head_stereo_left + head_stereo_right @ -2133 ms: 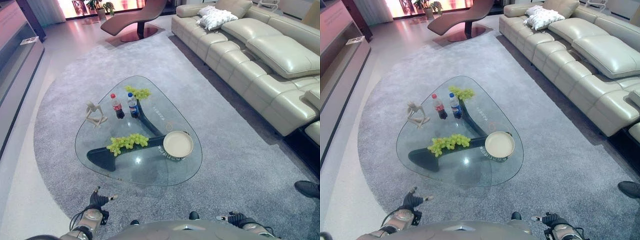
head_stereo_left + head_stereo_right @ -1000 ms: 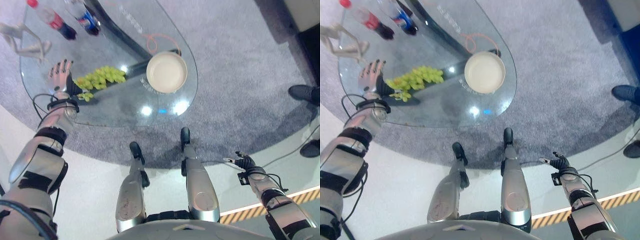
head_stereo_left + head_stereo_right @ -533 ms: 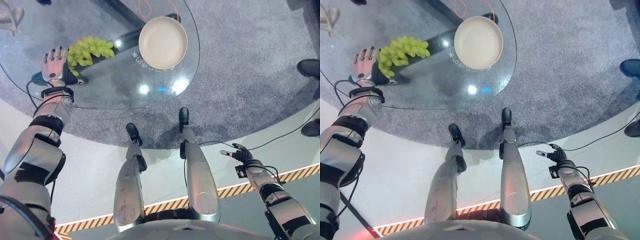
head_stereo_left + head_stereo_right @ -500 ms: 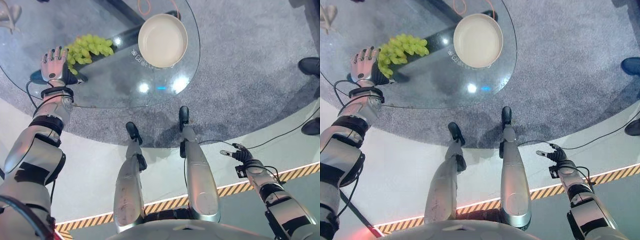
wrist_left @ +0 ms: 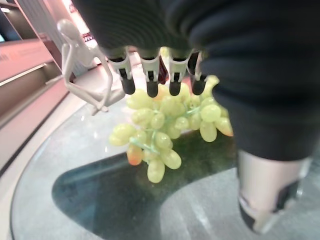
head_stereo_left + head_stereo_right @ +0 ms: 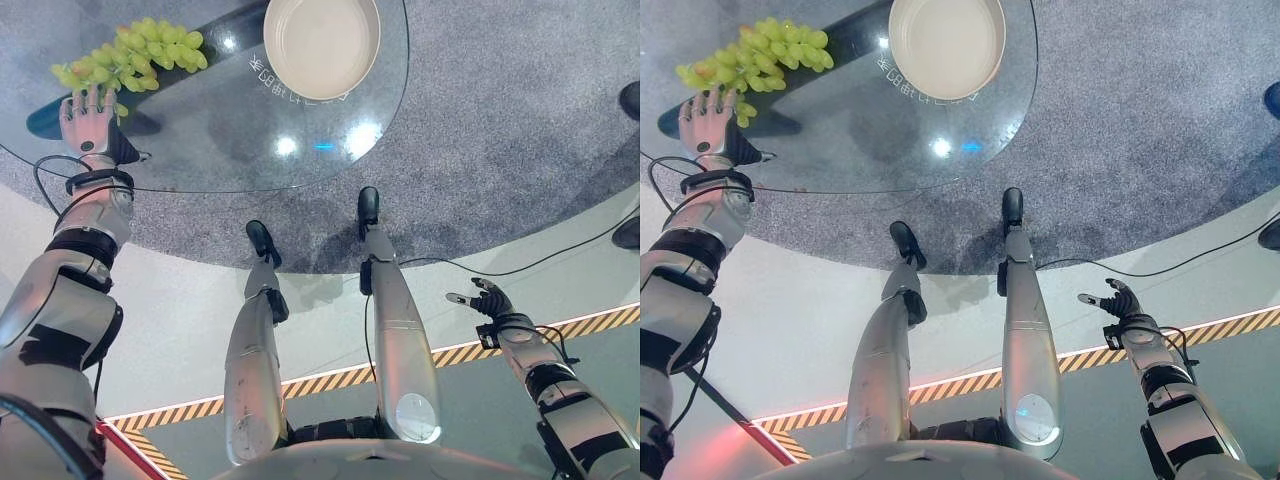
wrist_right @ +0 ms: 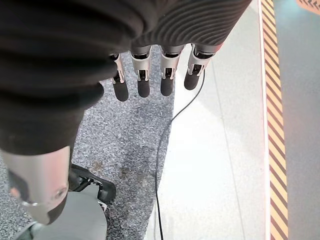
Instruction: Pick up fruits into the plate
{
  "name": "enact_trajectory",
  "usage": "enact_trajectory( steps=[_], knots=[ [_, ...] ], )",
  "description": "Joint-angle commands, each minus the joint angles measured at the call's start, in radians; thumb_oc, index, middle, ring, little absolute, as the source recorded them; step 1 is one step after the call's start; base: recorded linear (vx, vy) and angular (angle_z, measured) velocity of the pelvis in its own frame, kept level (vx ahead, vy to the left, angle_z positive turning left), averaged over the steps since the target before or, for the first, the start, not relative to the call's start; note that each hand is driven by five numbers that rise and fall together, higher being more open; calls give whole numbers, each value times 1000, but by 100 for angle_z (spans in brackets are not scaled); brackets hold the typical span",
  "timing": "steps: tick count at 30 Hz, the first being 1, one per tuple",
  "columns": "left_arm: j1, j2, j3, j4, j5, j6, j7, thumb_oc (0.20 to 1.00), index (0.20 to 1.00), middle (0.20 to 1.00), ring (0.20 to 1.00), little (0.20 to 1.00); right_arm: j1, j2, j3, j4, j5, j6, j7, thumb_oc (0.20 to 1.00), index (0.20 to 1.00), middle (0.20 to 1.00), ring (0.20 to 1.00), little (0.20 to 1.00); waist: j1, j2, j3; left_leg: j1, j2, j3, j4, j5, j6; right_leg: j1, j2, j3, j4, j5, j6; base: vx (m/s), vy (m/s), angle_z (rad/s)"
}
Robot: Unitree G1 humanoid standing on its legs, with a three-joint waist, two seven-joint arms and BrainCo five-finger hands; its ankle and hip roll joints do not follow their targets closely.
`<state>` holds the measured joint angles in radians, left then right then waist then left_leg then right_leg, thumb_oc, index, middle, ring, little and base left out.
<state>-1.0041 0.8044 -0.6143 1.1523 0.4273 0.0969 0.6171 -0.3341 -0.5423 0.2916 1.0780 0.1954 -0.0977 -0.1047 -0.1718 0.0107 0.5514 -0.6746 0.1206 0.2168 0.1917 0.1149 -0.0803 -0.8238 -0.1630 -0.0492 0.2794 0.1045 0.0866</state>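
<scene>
A bunch of green grapes (image 6: 130, 55) lies on the glass table (image 6: 230, 150), near its left rim. My left hand (image 6: 88, 125) is stretched out flat just short of the bunch, its fingertips (image 5: 150, 82) straight and hovering over the nearest grapes (image 5: 162, 122) without closing on them. The empty cream plate (image 6: 320, 40) stands on the glass to the right of the bunch. My right hand (image 6: 485, 302) hangs low at my side above the floor, far from the table, its fingers (image 7: 145, 75) straight and holding nothing.
A white figurine (image 5: 80, 65) stands on the glass beyond the grapes. The table's dark base (image 6: 60, 115) shows through the glass under my left hand. A person's shoes (image 6: 628, 232) stand on the carpet at right. A striped floor line (image 6: 560, 330) runs by my right hand.
The camera has tipped downward, so the table has slid toward the top of the picture. My left hand has come down over the table and reached the grapes. The right hand stays low.
</scene>
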Motion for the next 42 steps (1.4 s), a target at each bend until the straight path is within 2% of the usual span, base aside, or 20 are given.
enact_trajectory(
  steps=[1, 4, 7, 14, 18, 22, 23, 24, 25, 26, 29, 31, 36, 39, 42],
  knots=[
    [-43, 99, 107, 50, -52, 75, 134, 1000, 1000, 1000, 1000, 1000, 104, -46, 20, -10, 9, -11, -5, 1000, 1000, 1000, 1000, 1000, -20, -14, -31, -113, -65, -18, 202, -154, 23, -3, 72, -7, 89, -125, -20, 0, 0, 0],
    [-64, 108, 125, 54, -84, 69, 168, 1000, 1000, 1000, 1000, 1000, 114, -40, 26, 1, 9, -25, 1, 1000, 1000, 1000, 1000, 1000, -19, -21, -31, -120, -64, -24, 209, -156, 23, -6, 74, -8, 95, -128, -22, 6, -12, 2],
    [-105, 108, 151, 50, -174, 63, 200, 1000, 1000, 1000, 1000, 1000, 123, -30, 33, 8, 14, -38, 1, 1000, 1000, 1000, 1000, 1000, -17, -29, -31, -125, -61, -32, 213, -160, 22, -9, 73, -13, 102, -133, -22, 13, -27, 3],
    [-169, 117, 145, 60, -151, 65, 258, 1000, 1000, 1000, 1000, 1000, 120, -25, 51, -8, 20, -23, -5, 1000, 1000, 1000, 1000, 1000, -16, -42, -31, -131, -60, -37, 209, -159, 18, -14, 74, -16, 98, -129, -23, 7, -4, 3],
    [-208, 125, 114, 61, -130, 62, 247, 1000, 1000, 1000, 1000, 1000, 123, -29, 54, -2, 9, -31, 1, 1000, 1000, 1000, 1000, 1000, -20, -41, -31, -134, -61, -36, 213, -161, 19, -18, 73, -15, 101, -127, -22, 9, 4, 0],
    [-241, 125, 76, 70, -120, 67, 162, 1000, 1000, 1000, 1000, 1000, 122, -33, 57, -18, 17, -24, -7, 1000, 1000, 1000, 1000, 1000, -26, -40, -31, -138, -60, -32, 215, -163, 19, -23, 70, -17, 99, -123, -20, 9, 11, 0],
    [-251, 119, 53, 87, -107, 60, 111, 1000, 1000, 1000, 1000, 1000, 116, -38, 57, -24, 15, -19, -8, 1000, 1000, 1000, 1000, 1000, -33, -39, -31, -142, -60, -29, 216, -162, 19, -28, 69, -14, 94, -117, -18, 30, 37, -1],
    [-251, 119, 53, 87, -107, 60, 111, 1000, 1000, 1000, 1000, 1000, 116, -38, 57, -24, 15, -19, -8, 1000, 1000, 1000, 1000, 1000, -33, -39, -31, -142, -60, -29, 216, -162, 19, -28, 69, -14, 94, -117, -18, 49, 73, -2],
    [-264, 119, 37, 99, -96, 53, 55, 1000, 1000, 1000, 1000, 1000, 114, -45, 55, -24, 7, -22, -6, 1000, 1000, 1000, 1000, 1000, -39, -38, -31, -144, -59, -25, 218, -164, 18, -33, 69, -10, 92, -114, -16, 102, 62, -3],
    [-262, 115, 29, 101, -95, 57, 45, 1000, 1000, 1000, 1000, 1000, 117, -45, 57, -23, 6, -21, -6, 1000, 1000, 1000, 1000, 1000, -38, -36, -31, -127, -58, -36, 227, -199, 11, -16, 72, -6, 102, -145, -9, 121, 109, -6],
    [-289, 114, -17, 124, -84, 54, -57, 1000, 1000, 1000, 1000, 1000, 113, -60, 57, -26, -1, -27, -8, 1000, 1000, 1000, 1000, 1000, -48, -33, -31, -131, -63, -33, 224, -201, 14, -23, 75, 7, 90, -136, -7, 54, 73, -5],
    [-294, 114, -38, 132, -87, 47, -89, 1000, 1000, 1000, 1000, 1000, 113, -66, 56, -29, -3, -28, -8, 1000, 1000, 1000, 1000, 1000, -51, -32, -31, -135, -65, -33, 225, -200, 16, -27, 77, 12, 88, -132, -6, 21, 73, -2],
    [-328, 109, -123, 156, -116, -2, -282, 1000, 1000, 1000, 1000, 1000, 114, -92, 53, -52, -12, -37, -7, 1000, 1000, 1000, 1000, 1000, -68, -31, -31, -152, -59, -16, 236, -204, 15, -47, 73, 17, 87, -123, 0, 11, 52, -6],
    [-334, 107, -166, 161, -126, 22, -443, 1000, 1000, 1000, 1000, 1000, 111, -103, 49, -71, -20, -28, -6, 1000, 1000, 1000, 1000, 1000, -73, -30, -31, -159, -55, -9, 243, -205, 14, -54, 69, 18, 83, -115, 3, 4, 9, -2],
    [-328, 107, -193, 167, -124, 63, -530, 1000, 1000, 1000, 1000, 1000, 111, -108, 50, -90, -11, -22, -9, 1000, 1000, 1000, 1000, 1000, -76, -29, -31, -161, -56, -8, 246, -206, 14, -56, 69, 22, 77, -105, 6, 23, -2, 0]
  ],
)
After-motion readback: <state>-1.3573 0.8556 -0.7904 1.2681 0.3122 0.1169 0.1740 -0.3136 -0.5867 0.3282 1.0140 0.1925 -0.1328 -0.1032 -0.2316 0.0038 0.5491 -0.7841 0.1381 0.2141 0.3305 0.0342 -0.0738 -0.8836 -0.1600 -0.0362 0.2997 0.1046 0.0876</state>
